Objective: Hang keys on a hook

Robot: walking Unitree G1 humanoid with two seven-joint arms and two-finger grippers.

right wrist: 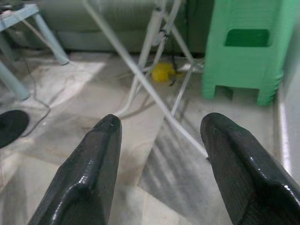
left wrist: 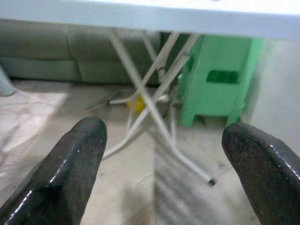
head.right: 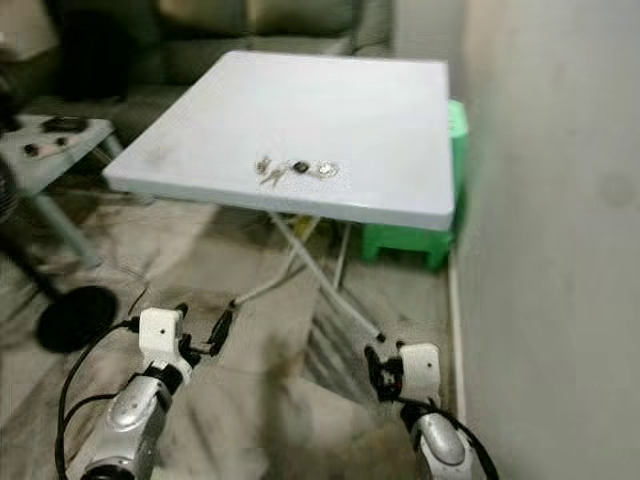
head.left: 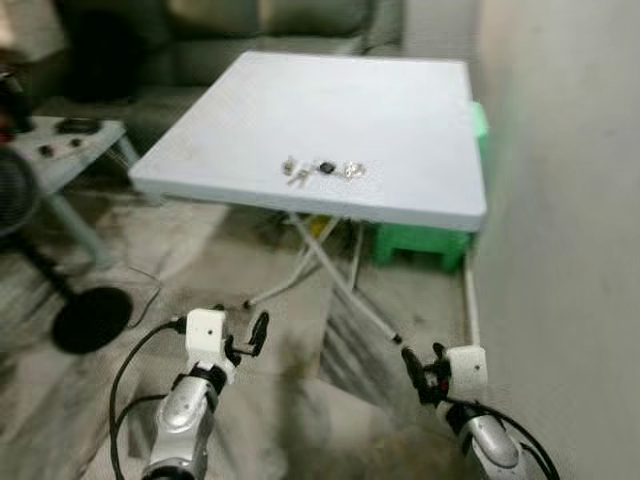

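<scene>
A small bunch of keys [head.left: 322, 169] with a black fob and a silver ring lies near the front edge of a white folding table [head.left: 400, 120]. My left gripper [head.left: 245, 338] hangs low in front of the table, below its edge, open with nothing between its fingers [left wrist: 70, 173]. My right gripper [head.left: 422, 368] hangs low at the right, near the wall, also open and holding nothing, its fingers [right wrist: 89, 173] pointing at the table legs.
A green plastic stool [head.left: 420, 243] stands under the table against the pale wall [head.left: 570, 200] on the right. The table's crossed white legs [right wrist: 150, 89] and a yellow ball [right wrist: 162, 72] lie beneath. A grey sofa [head.left: 270, 30] is behind, a small side table [head.left: 70, 150] and a fan base [head.left: 90, 318] at left.
</scene>
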